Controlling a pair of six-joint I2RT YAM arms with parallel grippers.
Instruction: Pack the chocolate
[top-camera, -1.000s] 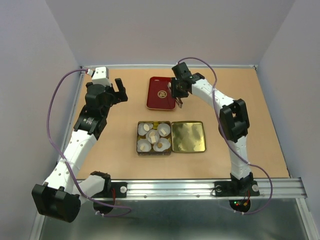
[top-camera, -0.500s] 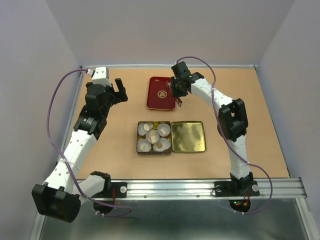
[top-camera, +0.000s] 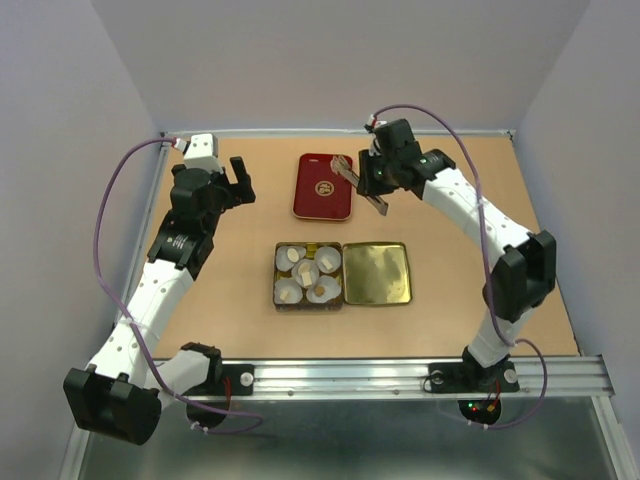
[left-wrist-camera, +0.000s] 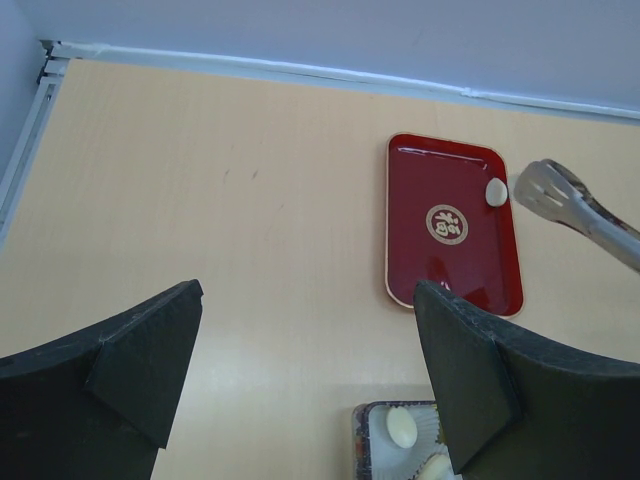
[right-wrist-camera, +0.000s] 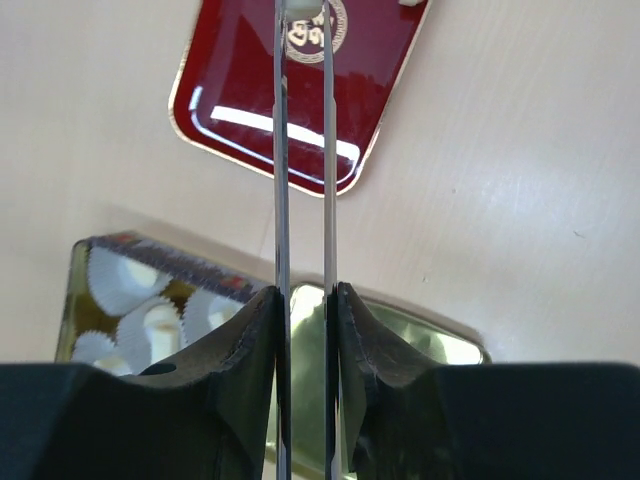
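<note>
My right gripper (top-camera: 373, 184) (right-wrist-camera: 301, 292) is shut on the long metal tweezers (top-camera: 362, 190) (right-wrist-camera: 276, 150), held above the right edge of the red tray (top-camera: 322, 190) (right-wrist-camera: 250, 90). A cream chocolate (right-wrist-camera: 303, 6) shows between the tweezer tips at the top edge of the right wrist view. Another cream chocolate (left-wrist-camera: 495, 190) lies on the tray near its far right corner. The open tin (top-camera: 277, 275) holds several white paper cups with chocolates (top-camera: 308, 267) in them. My left gripper (top-camera: 240, 178) (left-wrist-camera: 305, 300) is open and empty, left of the tray.
The tin's gold lid (top-camera: 376, 273) lies open to the right of the tin and also shows in the right wrist view (right-wrist-camera: 420, 345). The table's back wall edge (left-wrist-camera: 300, 72) runs behind the tray.
My right arm has swung its elbow out to the right, and its gripper has moved right and up with the tweezers, off the tray's right edge. The left arm has not moved.
</note>
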